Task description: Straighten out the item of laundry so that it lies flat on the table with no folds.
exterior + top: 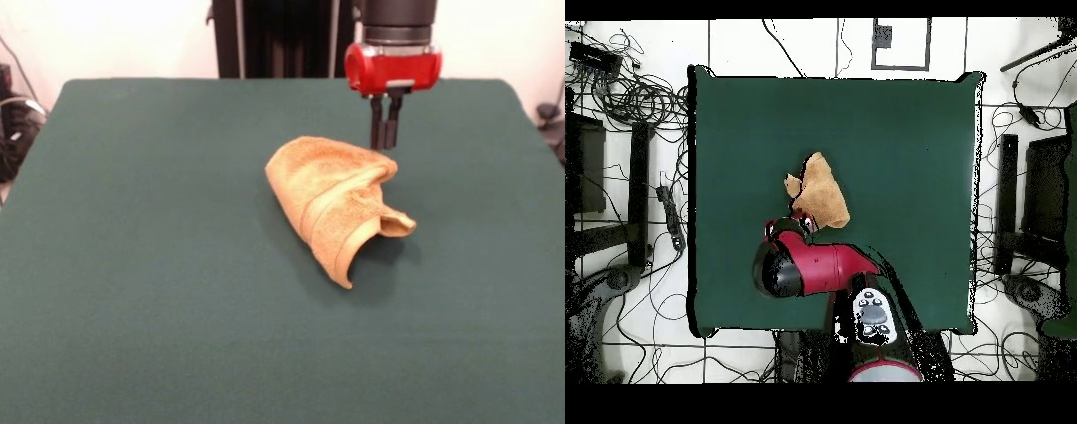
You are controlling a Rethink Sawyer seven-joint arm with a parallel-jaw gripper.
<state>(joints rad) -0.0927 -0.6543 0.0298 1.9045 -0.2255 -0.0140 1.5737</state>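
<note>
The item of laundry [331, 199] lies near the middle of the table [159, 265], somewhat toward the robot's side; it is bunched into a tented heap, with one flap arching up off the felt and a paler woven band running along the curled lower edge; a small corner juts out to one side. It is far from flat; by my judgement the straightening is barely begun, if at all; every fold has yet to be drawn out and all four corners have yet to be spread.

The gripper [385, 141] hangs from the red wrist directly over the towel's far upper edge; its two dark fingers [378, 124] stand close together with only a thin slit between them, so the claw reads as pressed together; the tips reach the top of the cloth or sit just behind it. Whether any fabric is pinched between them I cannot tell; no cloth is seen lifted between the fingers.

In the overhead view the arm's red housing covers the gripper and the near side of the towel [823, 192]; most of the towel shows as a broad tan patch. The white tag is not visible in either view; the underside of the arched flap is in shadow; how many layers are folded beneath cannot be made out.
</note>
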